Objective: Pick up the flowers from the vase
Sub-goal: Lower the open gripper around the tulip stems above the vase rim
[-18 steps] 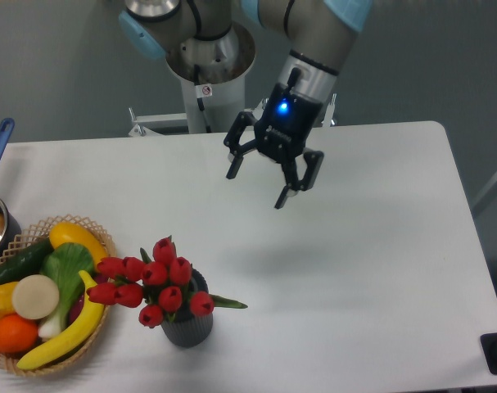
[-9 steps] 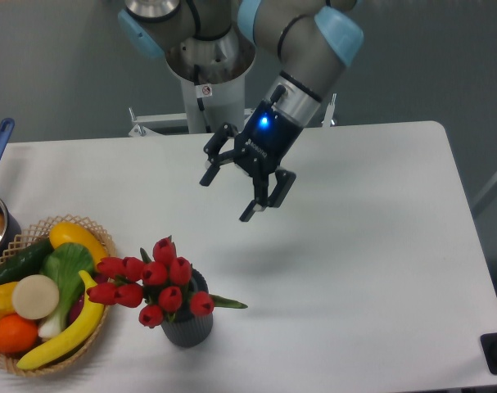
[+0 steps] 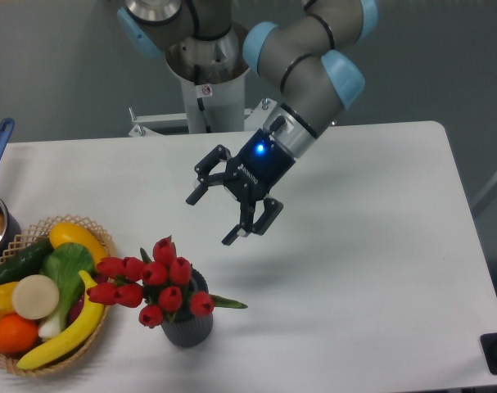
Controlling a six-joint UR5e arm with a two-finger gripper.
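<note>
Up front, the flowers (image 3: pixel 154 284) sit bunched in the little ribbed vase (image 3: pixel 187 323) on the counter (image 3: pixel 371 270), beside the fruit basket (image 3: pixel 35 307). Behind and above, the gripper (image 3: pixel 212 218) hangs spread wide, empty, angled toward the blooms, probably lining up.

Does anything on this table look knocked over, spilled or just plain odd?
Nothing looks spilled or toppled. The vase stands upright, though the flowers lean left, toward the wicker basket, and one leaf pokes out sideways. The end effector hangs open above them, touching nothing.
</note>
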